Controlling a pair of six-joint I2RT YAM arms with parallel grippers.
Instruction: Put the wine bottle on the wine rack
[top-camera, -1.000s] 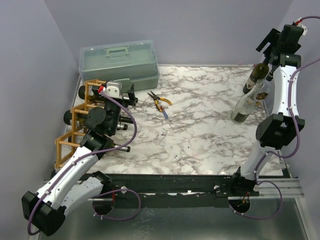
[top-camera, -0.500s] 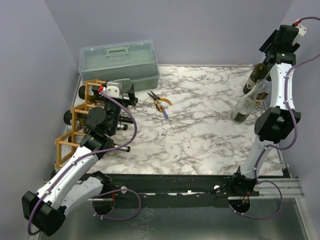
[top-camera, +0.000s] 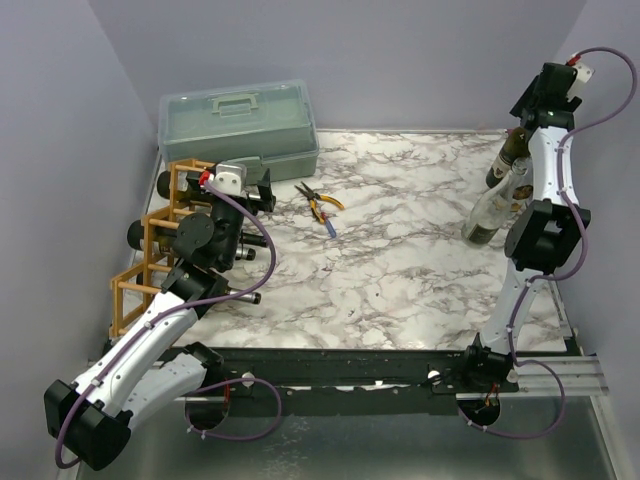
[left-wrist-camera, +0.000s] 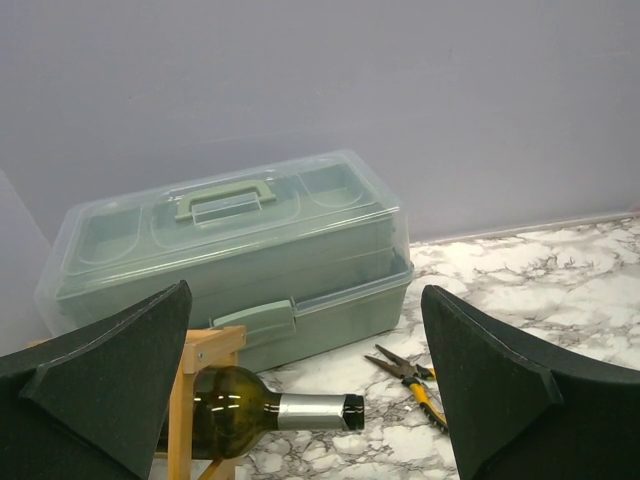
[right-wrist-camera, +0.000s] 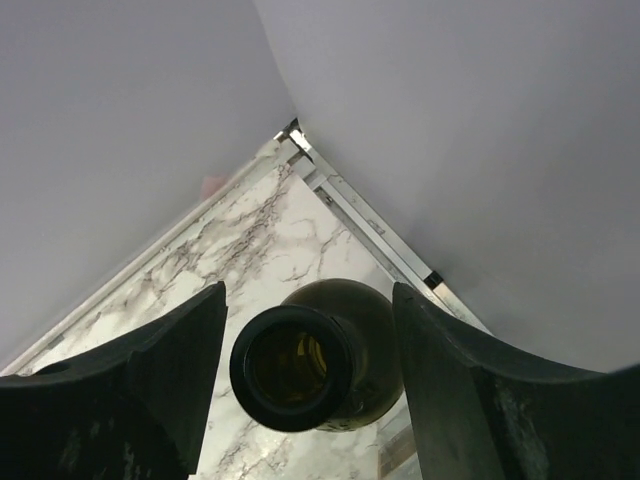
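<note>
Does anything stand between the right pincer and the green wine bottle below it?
Nothing visible does. The right pincer hangs open straight above the green wine bottle, whose mouth shows uncovered inside the gap.

The left arm (top-camera: 150, 345) and right arm (top-camera: 552, 175) have white shells, black round joints, looping purple cables (top-camera: 267, 245); fingers (left-wrist-camera: 110, 370) are matte black wedges.
</note>
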